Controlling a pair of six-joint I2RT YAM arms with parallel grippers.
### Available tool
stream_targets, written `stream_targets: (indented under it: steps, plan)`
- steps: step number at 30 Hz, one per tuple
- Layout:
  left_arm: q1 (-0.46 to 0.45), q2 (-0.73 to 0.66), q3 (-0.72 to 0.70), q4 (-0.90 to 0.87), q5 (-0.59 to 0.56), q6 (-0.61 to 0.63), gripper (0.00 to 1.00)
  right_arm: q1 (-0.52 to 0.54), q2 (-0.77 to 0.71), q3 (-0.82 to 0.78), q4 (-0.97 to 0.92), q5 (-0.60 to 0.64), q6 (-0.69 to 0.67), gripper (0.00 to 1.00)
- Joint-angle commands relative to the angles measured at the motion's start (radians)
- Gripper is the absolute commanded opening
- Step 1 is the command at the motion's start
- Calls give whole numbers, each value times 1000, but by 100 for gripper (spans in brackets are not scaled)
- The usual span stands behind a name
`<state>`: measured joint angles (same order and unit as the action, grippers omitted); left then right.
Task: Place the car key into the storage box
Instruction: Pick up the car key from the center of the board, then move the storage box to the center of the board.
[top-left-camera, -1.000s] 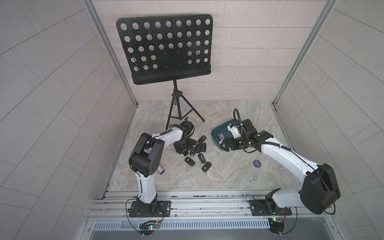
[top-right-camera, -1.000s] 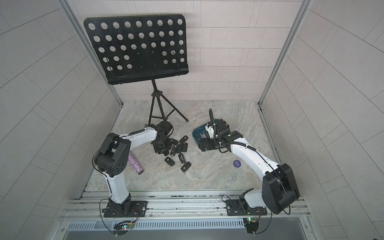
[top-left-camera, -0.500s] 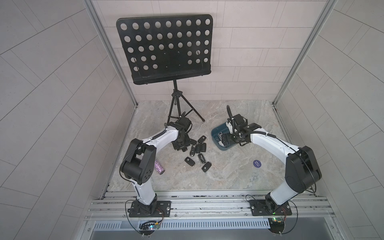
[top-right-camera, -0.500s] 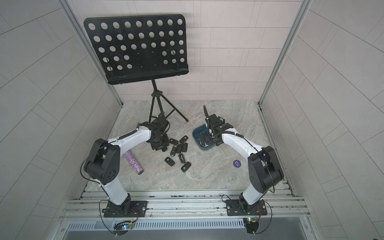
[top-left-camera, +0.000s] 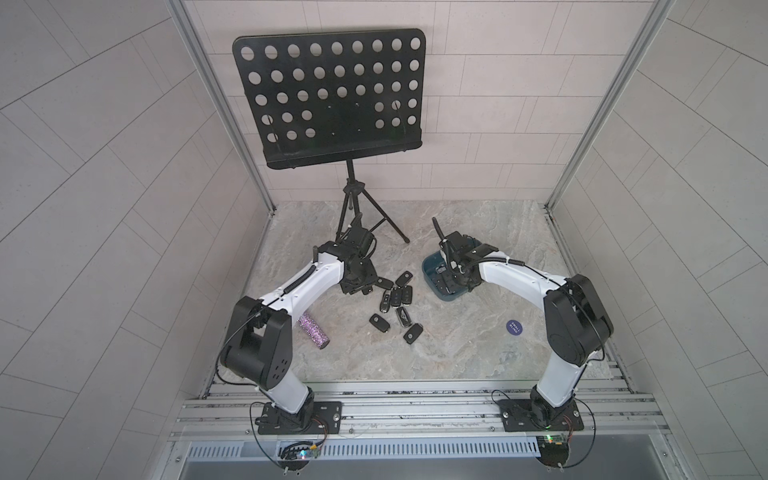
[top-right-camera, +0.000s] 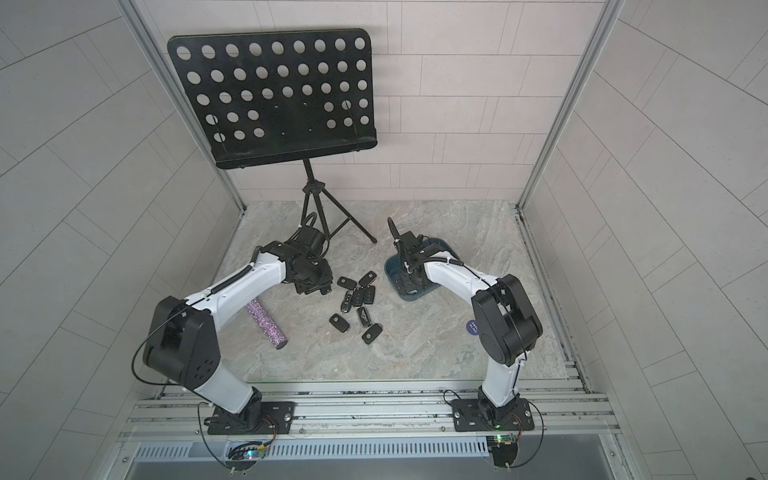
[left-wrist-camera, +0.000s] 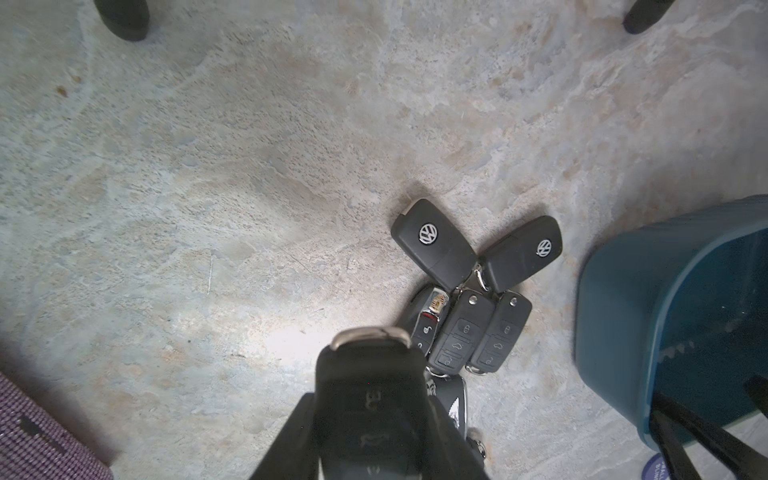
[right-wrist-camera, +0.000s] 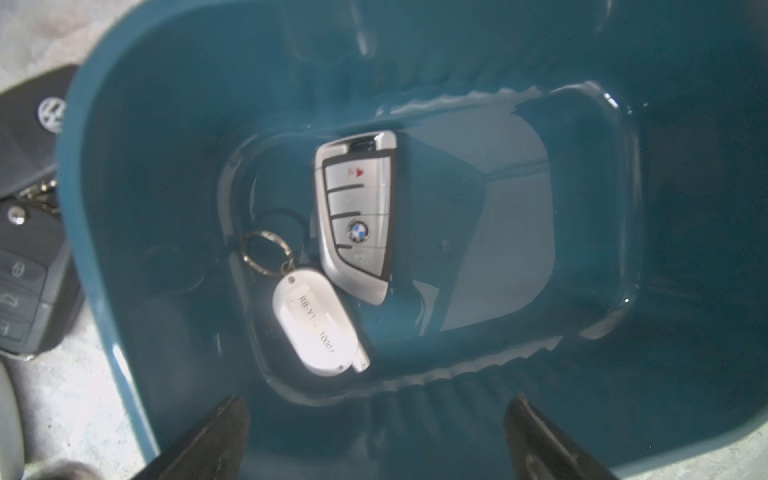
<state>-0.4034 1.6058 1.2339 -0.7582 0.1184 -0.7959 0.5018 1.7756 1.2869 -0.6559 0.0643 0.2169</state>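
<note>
My left gripper (left-wrist-camera: 370, 419) is shut on a black car key (left-wrist-camera: 368, 374), whose metal loop sticks out past the fingertips. In both top views the left gripper (top-left-camera: 357, 286) (top-right-camera: 313, 286) sits at the left edge of a pile of several black car keys (top-left-camera: 397, 297) (top-right-camera: 357, 297) (left-wrist-camera: 457, 291). The dark teal storage box (top-left-camera: 451, 296) (top-right-camera: 409, 296) (left-wrist-camera: 665, 291) (right-wrist-camera: 166, 166) stands right of the pile. My right gripper (right-wrist-camera: 374, 436) (top-left-camera: 451, 276) (top-right-camera: 409, 278) hangs open over the box. Inside the box lies a silver key (right-wrist-camera: 357, 216) with a white tag (right-wrist-camera: 316, 324).
A black music stand (top-left-camera: 328, 95) (top-right-camera: 270, 95) rises on a tripod (top-left-camera: 353, 208) behind the left gripper. A glittery purple cylinder (top-left-camera: 312, 330) (top-right-camera: 266, 322) lies under the left arm. A round purple sticker (top-left-camera: 514, 327) (top-right-camera: 471, 327) is on the marble table near the right arm.
The right gripper has drifted left over the box, still open, and both arms' elbows have swung left. The left gripper has stayed shut by the pile.
</note>
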Motion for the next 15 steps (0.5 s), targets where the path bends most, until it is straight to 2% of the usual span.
stream_targets:
  steps: [1, 15]
  plan:
    - [8, -33, 3, -16, 11, 18, 30, 24, -7, 5, -37, 35, -19, 99]
    - [8, -53, 7, -9, 49, 27, 30, 113, 41, 68, -37, -85, 52, 100]
